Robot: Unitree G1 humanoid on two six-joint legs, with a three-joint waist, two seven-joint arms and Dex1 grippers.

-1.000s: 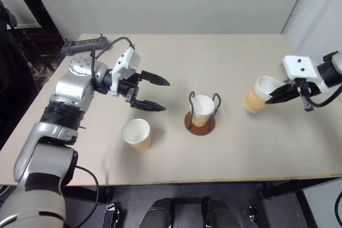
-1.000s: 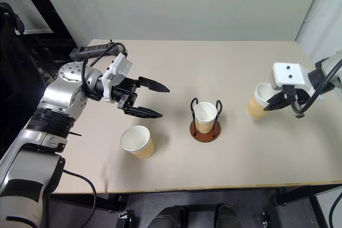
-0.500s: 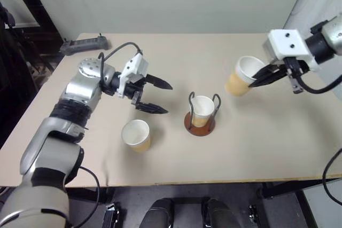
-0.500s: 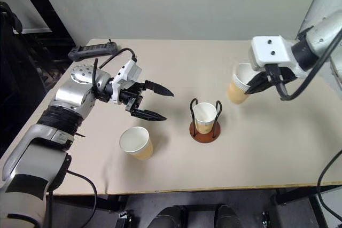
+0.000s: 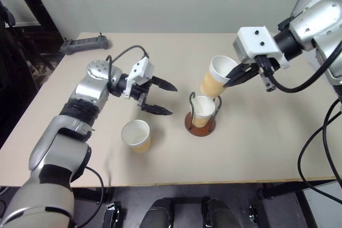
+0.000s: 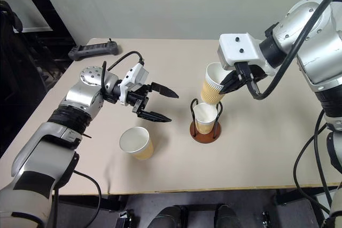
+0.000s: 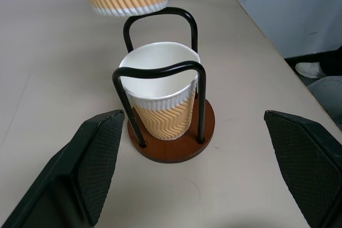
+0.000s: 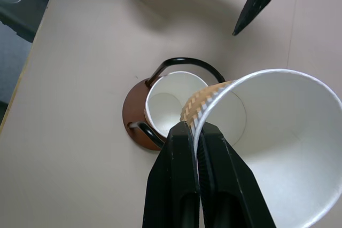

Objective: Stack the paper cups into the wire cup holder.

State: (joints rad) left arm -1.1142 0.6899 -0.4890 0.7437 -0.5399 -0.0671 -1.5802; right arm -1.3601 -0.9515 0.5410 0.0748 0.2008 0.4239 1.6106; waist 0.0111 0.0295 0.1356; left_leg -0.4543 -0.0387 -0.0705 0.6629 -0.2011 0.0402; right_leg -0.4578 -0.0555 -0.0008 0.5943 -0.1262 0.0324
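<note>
Nearest the front edge of the table point(image 5: 278, 148) stands a loose paper cup point(image 5: 136, 134), upright and open, to the left of the wire cup holder point(image 5: 200, 123) and well apart from it; the holder itself sits near the table's middle, its round brown base flat on the surface, with one cup point(image 5: 203, 109) already seated upright between its two dark wire loops. Just behind the loose cup, and to the left of the holder, the left gripper point(image 5: 159, 97) hangs above the table with its jaws spread wide and nothing between them, pointing toward the holder. Just above and behind the holder the right gripper point(image 5: 236, 74) has its jaws pinched tight on the rim of a third cup point(image 5: 217, 76); that cup is tilted, its base close over the cup in the holder. A black power strip point(image 5: 83, 45) lies at the far left corner, well apart from the holder.
</note>
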